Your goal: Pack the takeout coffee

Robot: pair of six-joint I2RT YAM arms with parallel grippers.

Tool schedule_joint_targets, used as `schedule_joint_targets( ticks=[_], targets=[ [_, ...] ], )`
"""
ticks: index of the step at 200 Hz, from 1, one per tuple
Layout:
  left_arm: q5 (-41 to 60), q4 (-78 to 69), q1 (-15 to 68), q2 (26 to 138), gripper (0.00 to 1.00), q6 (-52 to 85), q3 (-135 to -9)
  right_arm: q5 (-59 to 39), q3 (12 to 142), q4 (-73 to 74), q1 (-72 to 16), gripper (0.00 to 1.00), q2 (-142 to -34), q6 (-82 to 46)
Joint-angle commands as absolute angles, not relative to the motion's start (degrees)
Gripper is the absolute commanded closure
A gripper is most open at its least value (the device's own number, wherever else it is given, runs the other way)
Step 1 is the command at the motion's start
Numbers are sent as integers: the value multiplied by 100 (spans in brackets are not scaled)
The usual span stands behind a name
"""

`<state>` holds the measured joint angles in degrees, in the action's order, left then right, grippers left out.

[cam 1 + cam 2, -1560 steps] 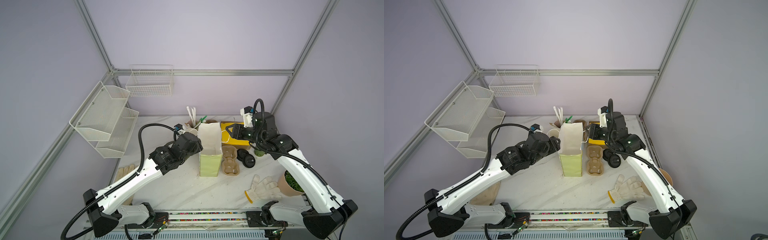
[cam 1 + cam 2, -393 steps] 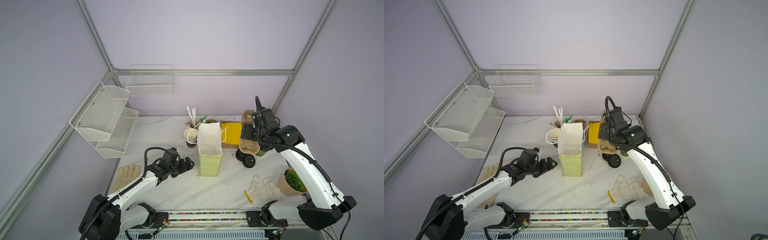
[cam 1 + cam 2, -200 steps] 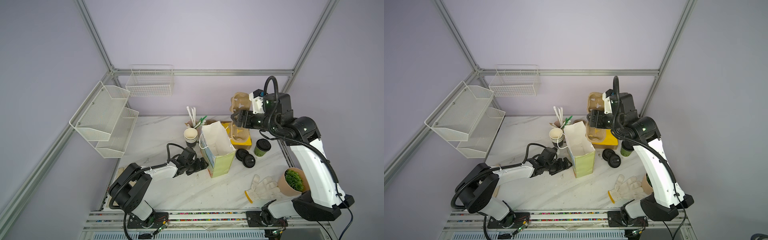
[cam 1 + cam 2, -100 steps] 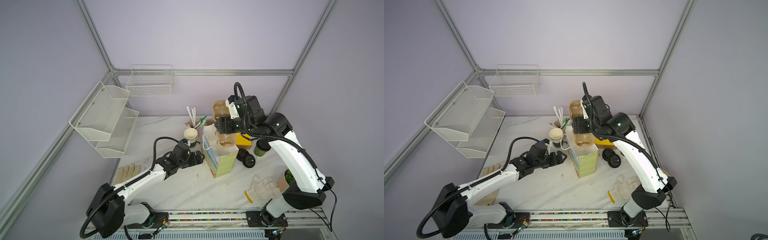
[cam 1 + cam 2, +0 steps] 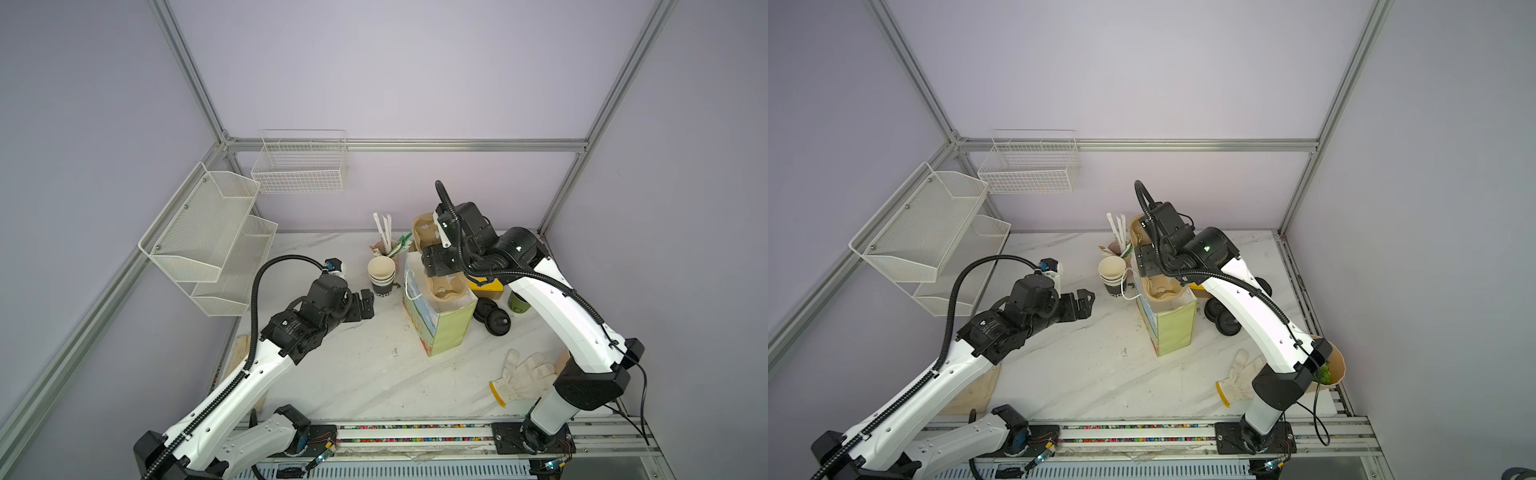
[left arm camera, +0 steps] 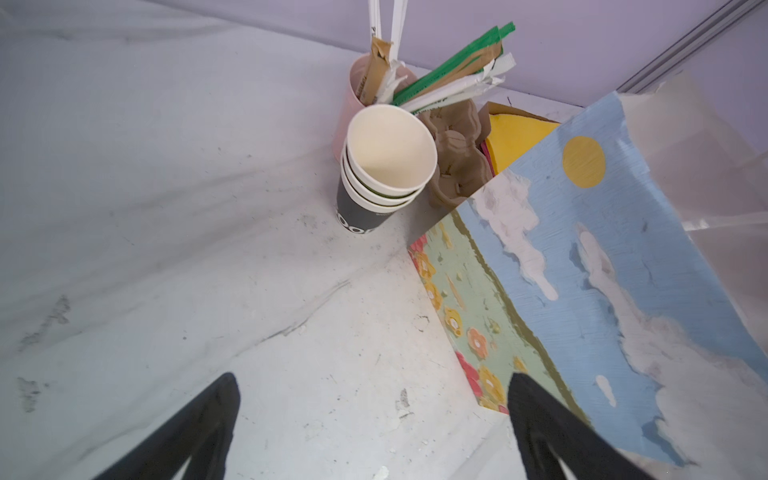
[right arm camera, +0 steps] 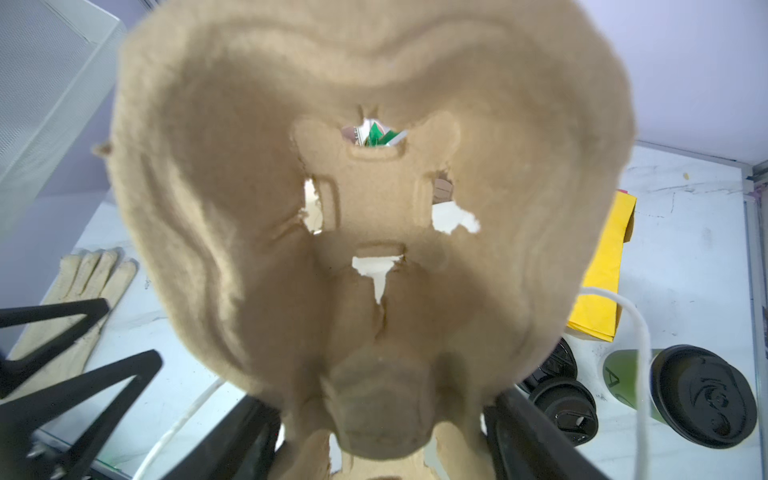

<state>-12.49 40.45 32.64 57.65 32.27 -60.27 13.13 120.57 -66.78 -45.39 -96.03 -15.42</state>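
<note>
Two arms at work, one cup to pack. Nearest the front edge lies a white glove (image 5: pixel 524 376), well clear of the action, with bare table (image 5: pixel 353 374) to its left.

- Left gripper (image 5: pixel 369 306): jaws spread wide, nothing between them, hovering left of the paper bag (image 5: pixel 446 328) and apart from it.
- Right gripper (image 5: pixel 441 266): clenched on a pulp cup carrier (image 5: pixel 446 286), whose lower end sits in the bag mouth while its upper end stands above it.
- The takeout coffee (image 5: pixel 518 306) stands on the table to the right of the bag, half hidden under the right forearm. The right wrist view shows its green side (image 7: pixel 621 376) and a black lid on top.

Handling, as a judgement: a paper cup has thin walls that give under a squeeze. Its weight is unknown, since its fill cannot be seen. Take it around the mid-body below the lid, keep it upright and grip gently, because the lid could pop.

Room is tight around the cup. Loose black lids (image 5: pixel 494 320) lie just beside it, and a yellow packet (image 5: pixel 486 284) sits beyond. The bag mouth is occupied by the carrier. Farther back are the stacked cups (image 5: pixel 381 274) and a straw cup (image 5: pixel 384 247).
</note>
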Motion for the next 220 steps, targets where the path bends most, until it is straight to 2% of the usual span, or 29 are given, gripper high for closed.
schedule_joint_targets(
  ticks=[1,34,220],
  targets=[
    [-2010,4296,3235,5526,0,2536,-6549,1656,12021,-6838,-4579,23,-9644,-1402],
    [-2486,4196,3243,5271,0,2324,-6276,1767,11818,-6861,-4579,23,-9702,-1378],
    [-2329,4135,3119,5195,0,2303,-6176,1598,10898,-6864,-4579,23,-9773,-1460]
  ],
)
